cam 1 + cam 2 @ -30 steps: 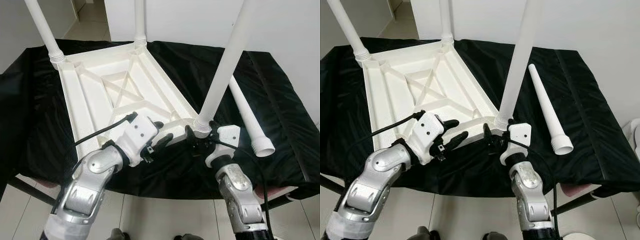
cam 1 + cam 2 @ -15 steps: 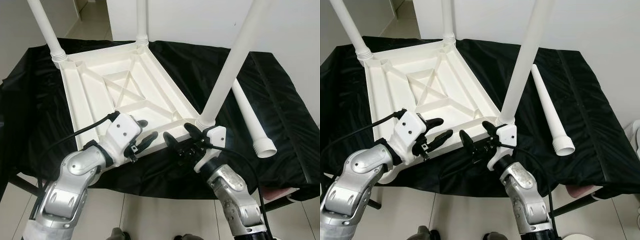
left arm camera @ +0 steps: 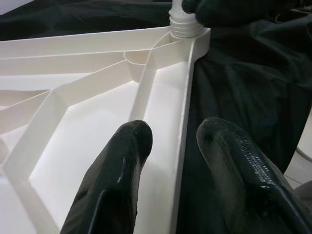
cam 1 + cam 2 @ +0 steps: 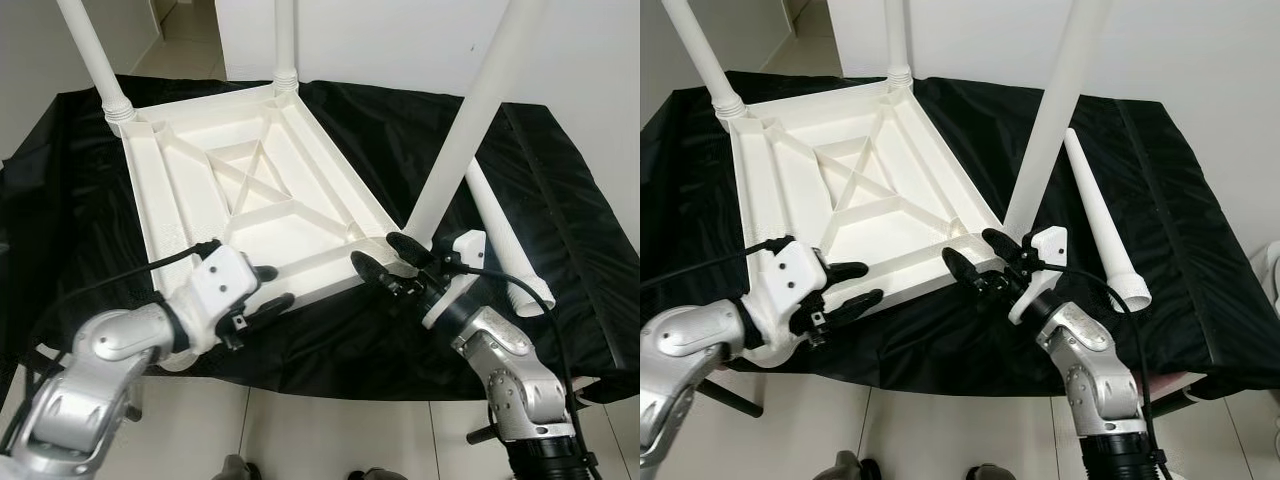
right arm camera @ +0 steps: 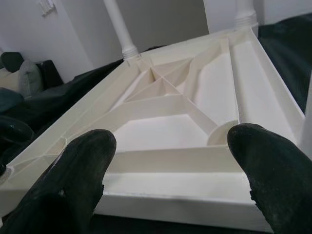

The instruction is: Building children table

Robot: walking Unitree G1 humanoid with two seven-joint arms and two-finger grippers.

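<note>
Over on the left, the left gripper (image 4: 262, 297) hangs low at the near edge of the upside-down white plastic table top (image 4: 240, 195), its two black fingers (image 3: 122, 161) spread a little, one over the ribbed underside and the other over the black cloth (image 4: 70, 210), so the rim runs between them without either one touching it, as far as I can see. The table top lies flat on the cloth-covered bench with three white round legs already standing up from its corners: the far-left leg (image 4: 92, 55), the far-middle leg (image 4: 284, 40) and the near-right leg (image 4: 470, 120). The near-left corner, next to the left arm, looks to be the one without a leg.

Further right, the right gripper (image 4: 388, 258) sits at the foot of the near-right leg, fingers wide apart and holding nothing, pointed back across the table top.

Furthest right, the loose white tapered leg (image 4: 1098, 215) lies on the cloth, well apart from the table top. Its long axis runs away from the robot, with the flared socket end (image 4: 1132, 293) nearest. It lies just right of the right gripper, so I'd judge that arm the one to reach it.
</note>
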